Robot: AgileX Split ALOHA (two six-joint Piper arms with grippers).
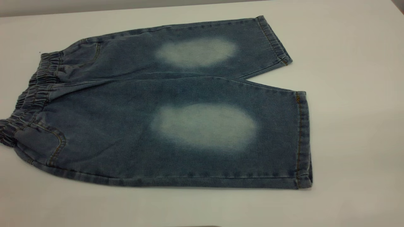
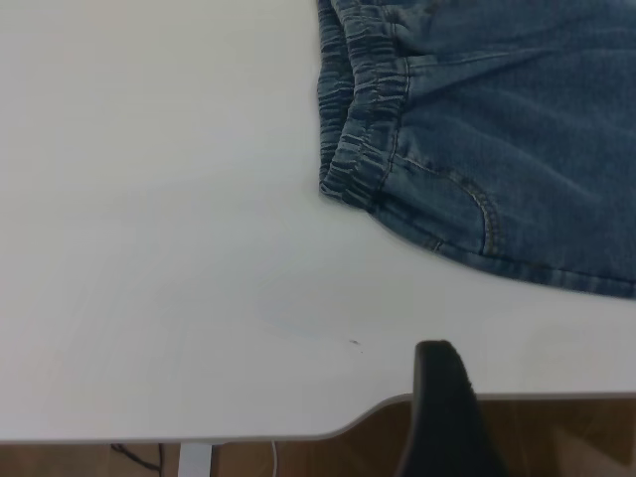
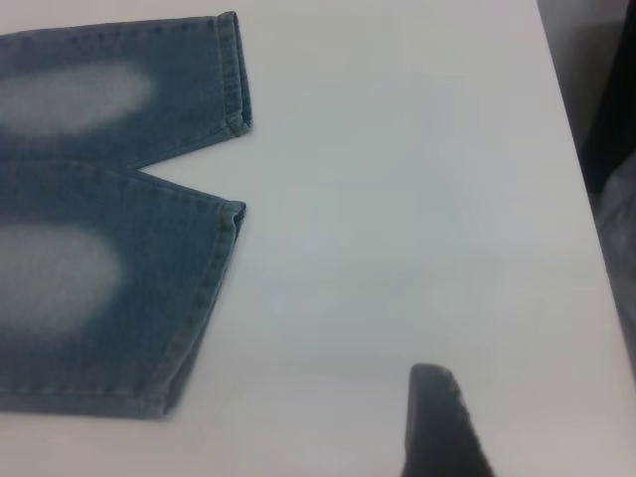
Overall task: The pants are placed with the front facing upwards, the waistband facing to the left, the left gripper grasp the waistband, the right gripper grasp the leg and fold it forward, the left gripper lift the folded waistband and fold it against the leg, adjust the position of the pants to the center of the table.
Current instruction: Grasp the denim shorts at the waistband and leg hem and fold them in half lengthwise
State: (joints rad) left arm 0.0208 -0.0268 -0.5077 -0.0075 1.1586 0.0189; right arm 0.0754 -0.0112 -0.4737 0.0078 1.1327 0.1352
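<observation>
The blue denim pants [image 1: 176,104] lie flat on the white table [image 1: 347,126], front up, with two pale knee patches. The gathered waistband [image 1: 30,94] points left and the leg hems [image 1: 301,138] point right. Neither gripper appears in the exterior view. In the left wrist view one black finger [image 2: 442,397] of my left gripper hangs over the table's edge, well clear of the waistband [image 2: 358,119]. In the right wrist view one ridged black finger [image 3: 437,417] of my right gripper hovers over bare table, apart from the leg hems [image 3: 204,298]. No second finger touches either one, and nothing is held.
The table's rounded corner edge [image 2: 298,435] with brown floor beyond lies close to the left gripper. The table's far side edge [image 3: 581,199] runs near the right gripper, with dark objects past it. Bare tabletop surrounds the pants on all sides.
</observation>
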